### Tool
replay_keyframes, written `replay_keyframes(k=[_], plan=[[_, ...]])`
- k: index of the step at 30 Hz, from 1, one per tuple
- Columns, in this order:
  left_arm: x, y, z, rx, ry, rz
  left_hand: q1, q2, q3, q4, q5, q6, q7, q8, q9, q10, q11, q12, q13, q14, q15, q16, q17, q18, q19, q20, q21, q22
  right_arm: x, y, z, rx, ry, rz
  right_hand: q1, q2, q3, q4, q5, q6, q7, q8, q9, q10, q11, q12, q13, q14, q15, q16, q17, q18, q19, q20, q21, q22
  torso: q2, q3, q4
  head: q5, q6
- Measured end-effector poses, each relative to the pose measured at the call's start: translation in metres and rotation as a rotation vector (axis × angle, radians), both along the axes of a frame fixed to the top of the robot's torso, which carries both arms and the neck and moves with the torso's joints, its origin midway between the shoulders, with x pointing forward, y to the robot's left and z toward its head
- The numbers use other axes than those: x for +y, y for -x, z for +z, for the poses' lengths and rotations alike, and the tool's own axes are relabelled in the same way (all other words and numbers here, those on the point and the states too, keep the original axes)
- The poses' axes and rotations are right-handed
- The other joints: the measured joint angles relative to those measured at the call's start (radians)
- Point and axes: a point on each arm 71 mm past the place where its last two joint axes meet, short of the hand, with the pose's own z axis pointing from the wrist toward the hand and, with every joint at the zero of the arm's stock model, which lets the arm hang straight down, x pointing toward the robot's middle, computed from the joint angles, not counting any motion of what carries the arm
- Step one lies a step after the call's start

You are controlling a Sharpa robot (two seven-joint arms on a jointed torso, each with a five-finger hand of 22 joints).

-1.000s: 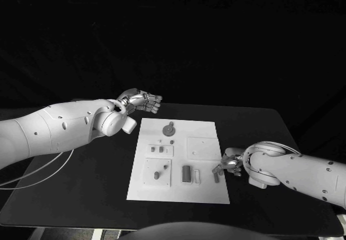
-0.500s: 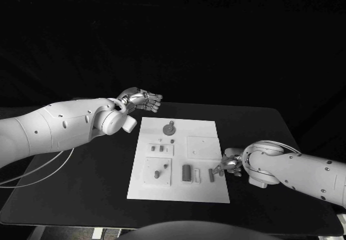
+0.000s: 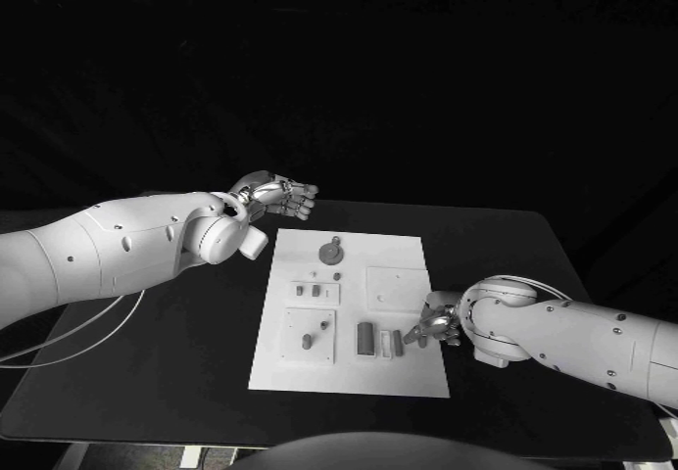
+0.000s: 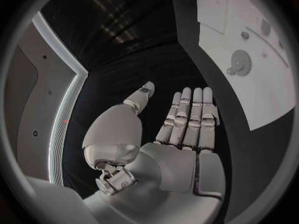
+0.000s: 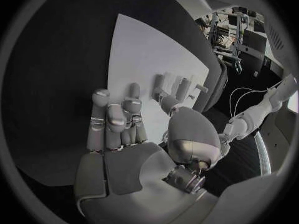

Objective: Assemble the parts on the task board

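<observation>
The white task board (image 3: 396,284) lies in the middle of the black table. My right hand (image 3: 438,325) is at the board's near right edge and pushes a small upright grey part (image 3: 400,344) with the outside of its thumb, just right of a pale bar (image 3: 384,343) and a dark bar (image 3: 366,339). In the right wrist view the thumb (image 5: 168,104) reaches toward upright pieces (image 5: 161,82) on the board (image 5: 137,50). My left hand (image 3: 278,199) hovers beyond the board's far left corner, holding nothing. In the left wrist view its fingers (image 4: 190,117) are straight and apart from the thumb.
A round grey part (image 3: 331,255) lies at the far end of the board. Two small pieces (image 3: 314,290) stand near the left middle, and more (image 3: 310,341) sit in the near left square. Bare black table (image 3: 169,362) surrounds the board.
My right hand has moved left over the board's near right edge, pushing the small grey part closer to the pale bar. The left hand has not moved.
</observation>
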Motion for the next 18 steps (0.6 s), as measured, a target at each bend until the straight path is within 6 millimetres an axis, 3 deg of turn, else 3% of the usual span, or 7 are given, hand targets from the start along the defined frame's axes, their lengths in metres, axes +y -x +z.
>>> replay_keyframes(k=[12,18], plan=[[-0.001,0.0,0.0,0.001,0.0,-0.001,0.0,0.0,0.0,0.0,0.0,0.0,0.0,0.0,-0.001,0.0,0.0,0.0,-0.001,0.0,0.0,0.0,0.001,-0.001,0.0,0.0,0.0,0.0,0.02,0.001,0.0,-0.004,-0.013,0.033,-0.005,0.003,0.0,0.005,0.0,0.002,-0.002,0.0,0.0,0.0,0.0,0.0,0.002,0.0,0.001,0.0,0.0,0.0,0.0,0.0,0.0,0.0,0.0,-0.0005,-0.0004,0.0,0.001],[-0.001,0.0,0.0,0.002,0.0,-0.001,0.0,0.0,0.0,0.0,0.0,0.0,0.0,0.0,-0.001,0.0,0.0,0.0,-0.001,0.0,0.0,0.0,0.001,0.01,0.0,0.0,0.0,0.0,0.02,0.001,0.0,-0.006,-0.018,0.033,-0.01,0.008,-0.002,0.012,0.0,0.002,-0.002,0.0,0.0,0.0,-0.006,0.0,0.004,0.002,0.002,0.002,0.001,0.0,0.0,0.0,0.0,0.0,0.0,-0.0005,-0.0004,0.001,0.001]])
